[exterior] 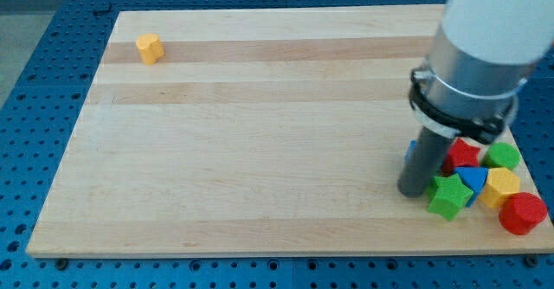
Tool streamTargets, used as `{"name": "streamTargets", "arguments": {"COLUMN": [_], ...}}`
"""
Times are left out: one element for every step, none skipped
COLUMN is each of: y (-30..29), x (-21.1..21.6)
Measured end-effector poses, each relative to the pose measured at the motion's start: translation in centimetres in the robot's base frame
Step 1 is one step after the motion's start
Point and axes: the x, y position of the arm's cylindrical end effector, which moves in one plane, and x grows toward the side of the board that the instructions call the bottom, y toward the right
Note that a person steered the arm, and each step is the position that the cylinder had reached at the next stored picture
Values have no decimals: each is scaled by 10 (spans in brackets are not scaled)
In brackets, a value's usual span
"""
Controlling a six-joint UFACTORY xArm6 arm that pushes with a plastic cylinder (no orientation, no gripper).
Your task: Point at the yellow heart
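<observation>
Red block point(522, 214) sits nearest, at board point(260, 150) 4 o'clock. No writing visible. My tip point(413, 191), no gripper, touches green star point(447, 196); yellow heart point(150, 48) at 10 o'clock.

The pale wooden board point(260, 150) carries a lone yellow block point(149, 48) in the frame's upper left. At lower right sit a green star point(447, 197), blue block point(473, 180), yellow hexagon point(502, 186), two red blocks point(523, 213) point(462, 155), and a green block point(502, 156). My tip point(414, 189) rests just left of the star.
</observation>
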Motion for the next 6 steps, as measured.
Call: {"name": "streamTargets", "arguments": {"y": [-69,-111,-164,-238,-322,-384], "x": [-55,-124,-198,-251,-289,-294]}}
